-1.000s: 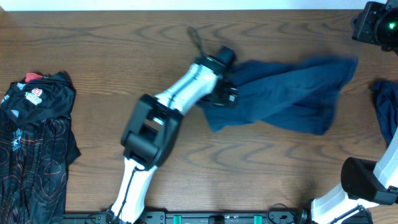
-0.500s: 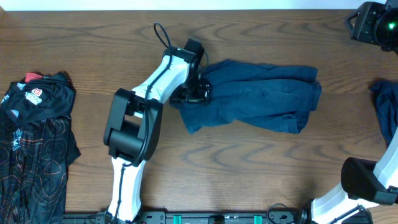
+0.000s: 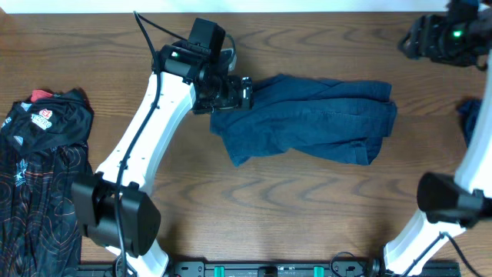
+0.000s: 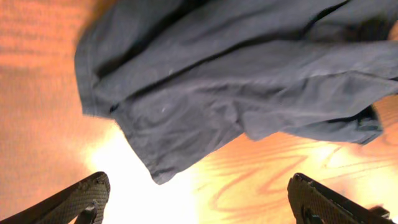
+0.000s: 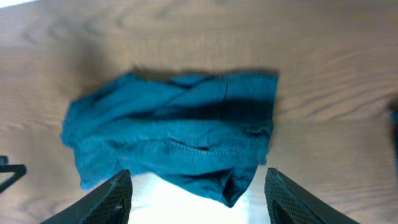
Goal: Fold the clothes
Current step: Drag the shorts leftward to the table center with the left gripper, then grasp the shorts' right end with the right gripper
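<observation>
A dark blue denim-like garment lies crumpled and roughly folded across the middle of the table. It fills the top of the left wrist view and the middle of the right wrist view. My left gripper hovers at the garment's left end, open, and nothing lies between its fingers. Raised above the far right corner, well off the cloth, is my right gripper, also open and empty, its fingers wide apart. A black jersey with red lines and a logo lies at the left edge.
Another piece of blue cloth shows at the right edge of the table. The left arm's white links stretch diagonally from the near edge toward the garment. The right arm's base stands at the near right corner.
The blue garment was drawn leftward and bunched shorter, then stayed put. My left arm swung back to the left. The right gripper opened and moved lower above the far right corner.
</observation>
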Available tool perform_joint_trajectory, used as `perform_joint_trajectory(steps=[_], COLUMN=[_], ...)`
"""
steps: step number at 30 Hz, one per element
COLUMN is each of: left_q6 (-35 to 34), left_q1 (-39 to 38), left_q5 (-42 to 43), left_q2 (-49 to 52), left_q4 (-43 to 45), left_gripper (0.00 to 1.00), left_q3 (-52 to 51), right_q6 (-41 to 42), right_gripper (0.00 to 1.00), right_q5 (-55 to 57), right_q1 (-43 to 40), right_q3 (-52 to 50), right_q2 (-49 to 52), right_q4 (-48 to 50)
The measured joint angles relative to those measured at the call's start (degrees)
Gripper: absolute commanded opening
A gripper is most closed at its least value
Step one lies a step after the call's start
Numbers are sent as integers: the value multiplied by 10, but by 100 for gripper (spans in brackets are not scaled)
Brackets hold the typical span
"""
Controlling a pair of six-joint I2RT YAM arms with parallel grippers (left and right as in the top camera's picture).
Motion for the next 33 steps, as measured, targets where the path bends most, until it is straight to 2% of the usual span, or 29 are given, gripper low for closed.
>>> perform_joint_trajectory(steps=[4,7,8,10,12,13,15,16,25,33], left_q6=[-4,-5,-5,-6,-9,-9,-9,-10,-12,-12], left_q1=[5,5,5,5,5,5,5,5,5,5], left_q5=[1,1,1,1,1,1,1,1,1,1], left_q2=[14,14,14,14,14,14,14,14,14,14], left_q4=[-17,-19,-20,-24,-26,-30,-38,-41,-63,-80], left_gripper=[93,93,93,93,93,93,93,93,89,89], left_q3=[-2,-2,-2,-2,-2,-2,-2,-2,-2,-2], right_q6=[-1,1,1,0,1,2,3,5,6,8], right_gripper=[74,75,75,66,67,70,92,99,98,90], right_q5=[4,6,7,12,21,28,39,42,79,91], right_q1=[10,13,13,14,14,14,14,14,14,14], right_q3=[-1,-7,-12,-28,-49,-63,-93,-106,-190,-293], right_q2=[54,80,88,102,113,115,120,123,128,128], right_q4=[-10,-10,-10,-10,-10,-9,-9,-7,39,126])
